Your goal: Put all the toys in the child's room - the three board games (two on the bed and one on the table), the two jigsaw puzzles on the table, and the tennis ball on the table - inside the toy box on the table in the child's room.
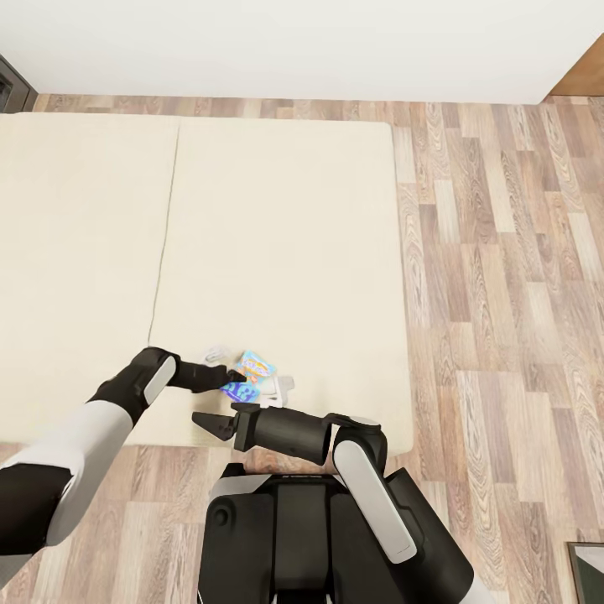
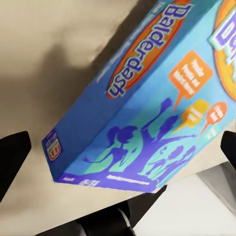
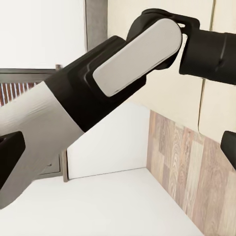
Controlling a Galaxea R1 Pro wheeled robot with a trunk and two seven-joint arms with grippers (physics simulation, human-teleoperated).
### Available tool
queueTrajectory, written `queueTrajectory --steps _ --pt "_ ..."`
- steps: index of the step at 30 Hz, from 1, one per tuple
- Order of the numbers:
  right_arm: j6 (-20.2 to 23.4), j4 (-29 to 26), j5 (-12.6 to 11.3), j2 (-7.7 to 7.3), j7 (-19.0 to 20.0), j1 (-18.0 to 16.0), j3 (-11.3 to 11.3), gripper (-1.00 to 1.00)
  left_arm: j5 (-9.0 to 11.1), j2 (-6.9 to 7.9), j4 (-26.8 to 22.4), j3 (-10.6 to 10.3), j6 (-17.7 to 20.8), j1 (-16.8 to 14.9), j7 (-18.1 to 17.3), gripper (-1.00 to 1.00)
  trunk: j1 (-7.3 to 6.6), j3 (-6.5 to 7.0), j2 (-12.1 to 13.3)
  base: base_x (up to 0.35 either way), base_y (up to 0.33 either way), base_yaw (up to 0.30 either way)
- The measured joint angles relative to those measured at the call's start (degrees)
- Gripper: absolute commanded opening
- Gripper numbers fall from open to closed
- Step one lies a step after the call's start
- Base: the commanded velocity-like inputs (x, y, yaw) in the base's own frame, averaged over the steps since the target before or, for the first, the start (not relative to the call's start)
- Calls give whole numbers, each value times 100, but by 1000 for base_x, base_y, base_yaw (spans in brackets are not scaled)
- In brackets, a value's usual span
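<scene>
Head view: beige two-part bed (image 1: pixel 285 252) on a wood floor (image 1: pixel 503 294). Near its near edge lie the blue Balderdash board game (image 1: pixel 249 375) and, just right of it, a white board game (image 1: pixel 278 387), partly hidden. Left end effector (image 1: pixel 228 379) reaches in from the left, at the blue box; cannot tell grip from here. Right end effector (image 1: pixel 210 424) hovers nearer, over the bed's near edge, pointing left, jaws parted, holding nothing.

Left wrist view: Balderdash box (image 2: pixel 147 113) tilted between widely spread fingertips (image 2: pixel 12 157), no contact seen.

Right wrist view: left arm (image 3: pixel 113 83) crosses ahead; fingertips (image 3: pixel 10 152) wide apart.
</scene>
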Motion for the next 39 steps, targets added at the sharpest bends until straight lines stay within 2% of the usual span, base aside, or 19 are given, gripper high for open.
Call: queueTrajectory --steps 10,20,29,39 --pt "0 0 0 0 0 0 1 100 44 -350 19 0 5 124 3 100 1 0 1 0 0 0" --pt "0 0 0 4 -3 0 1 100 42 -435 23 -11 -7 145 -57 100 2 -1 3 0 0 0" --pt "-7 4 1 4 -12 0 1 100 11 -523 -24 -14 -69 247 -673 100 2 -1 3 0 0 0" --pt "-9 7 0 6 -18 0 5 100 4 -526 -186 -17 -352 313 -788 100 2 -1 3 0 0 0"
